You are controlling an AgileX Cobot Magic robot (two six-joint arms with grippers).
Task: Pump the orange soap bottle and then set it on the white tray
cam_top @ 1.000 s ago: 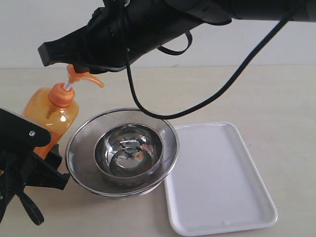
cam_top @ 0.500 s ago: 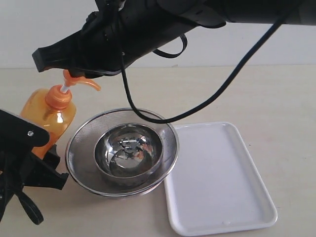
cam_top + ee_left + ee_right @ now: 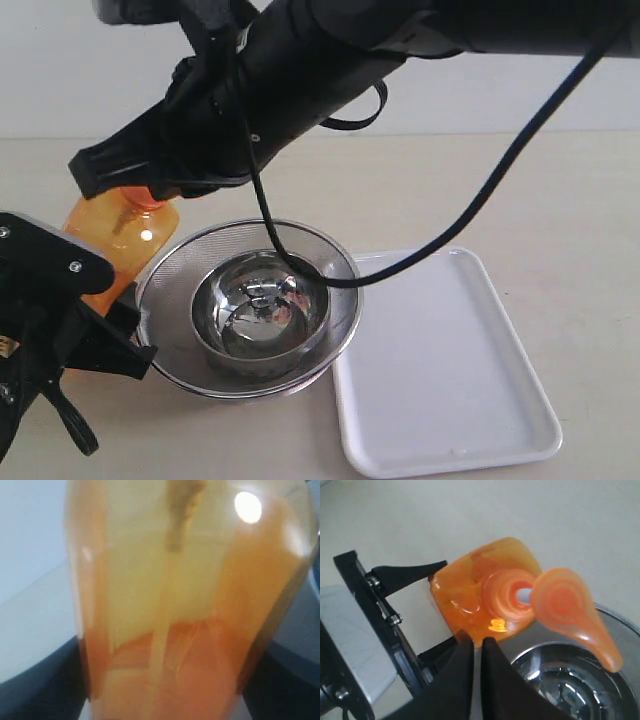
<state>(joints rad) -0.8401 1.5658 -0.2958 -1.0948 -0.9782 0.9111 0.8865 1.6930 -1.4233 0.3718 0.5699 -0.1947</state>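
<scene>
**A:** What is the bottle made of?

**B:** There is one orange soap bottle (image 3: 125, 235), made of translucent, glossy plastic with rounded shoulders. The left wrist view shows a pale tube running down inside it, and deeper orange liquid fills the lower part. Its pump head (image 3: 570, 612) is a smooth orange spout on a white stem (image 3: 522, 596).

**A:** What else is out?

**B:** There is one white tray (image 3: 450, 360), flat and rectangular, with rounded corners, a low rim and a shiny plastic surface. There is also one round strainer (image 3: 165, 290) of fine steel mesh with a mirror-bright bowl shape in its middle. Both rest on a matte beige counter (image 3: 520, 190). One black cable (image 3: 500, 178) droops over the strainer.

**A:** Where is the bottle?

**B:** It is at the left, just beside the strainer's rim and not on the tray. The strainer lies between the two. I cannot tell whether the bottle's base rests on the counter.

**A:** And the arms?

**B:** There are two, both black. The left gripper (image 3: 160, 685) sits low, with its dark fingers (image 3: 35, 685) pressed against either side of the bottle's body, clamped on it. The right arm slants down from the upper right, across the strainer. The right gripper (image 3: 473, 642) has its fingers together and holds nothing. Its tips are over the bottle's shoulder, just beside the pump head, and I cannot tell whether they touch it.
</scene>
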